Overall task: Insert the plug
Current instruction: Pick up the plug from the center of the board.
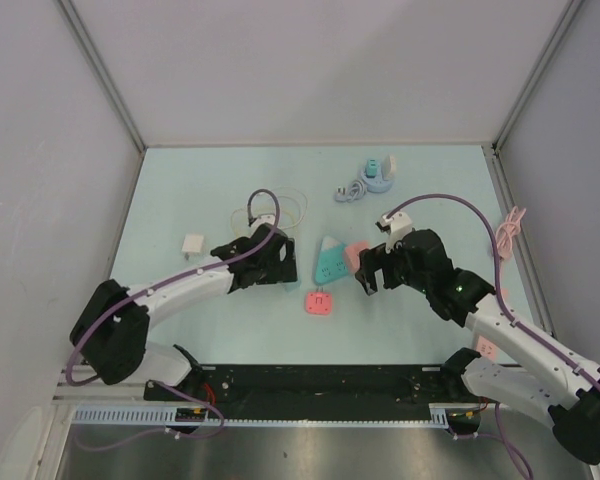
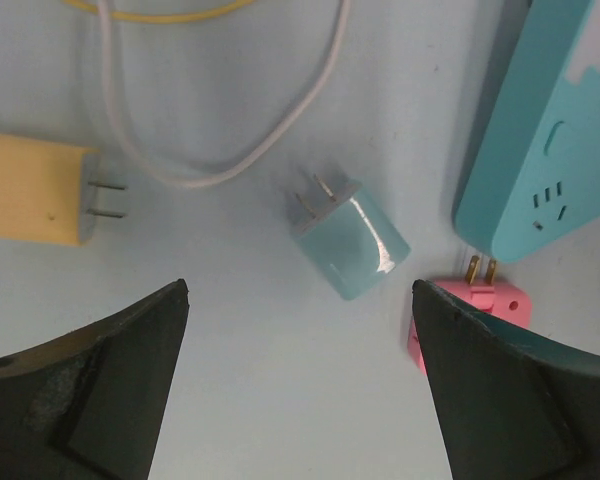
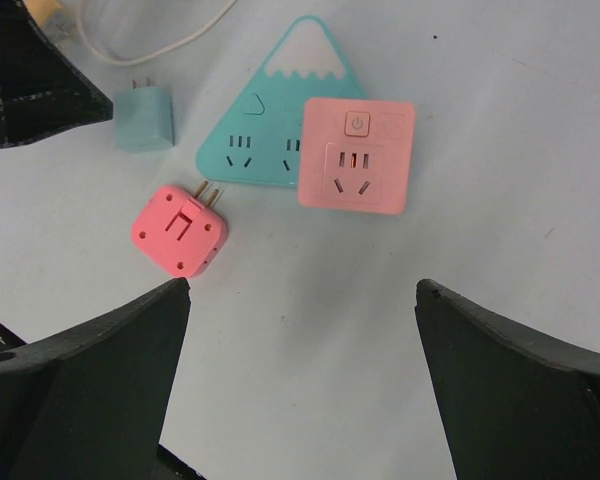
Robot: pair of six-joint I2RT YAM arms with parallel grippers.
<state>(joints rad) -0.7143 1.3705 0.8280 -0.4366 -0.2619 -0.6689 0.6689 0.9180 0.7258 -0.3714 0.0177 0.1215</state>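
A small teal two-pin plug (image 2: 350, 240) lies flat on the table just beyond my open left gripper (image 2: 300, 287), pins pointing away; it also shows as the teal plug (image 3: 143, 122). A pink cube plug (image 3: 178, 230) with two brass pins lies beside the teal mountain-shaped power strip (image 3: 260, 135), whose sockets face up. A pink socket block (image 3: 357, 155) overlaps the strip's right side. My right gripper (image 3: 302, 285) hovers open over bare table near these. From above, the left gripper (image 1: 270, 262) and right gripper (image 1: 375, 268) flank the strip (image 1: 329, 258).
A yellow charger (image 2: 35, 190) and a looped white cable (image 2: 220, 165) lie left of the teal plug. A white charger (image 1: 193, 245) sits at the left. A blue holder with coiled cable (image 1: 375, 175) is at the back, and a pink cable (image 1: 510, 232) at the right wall.
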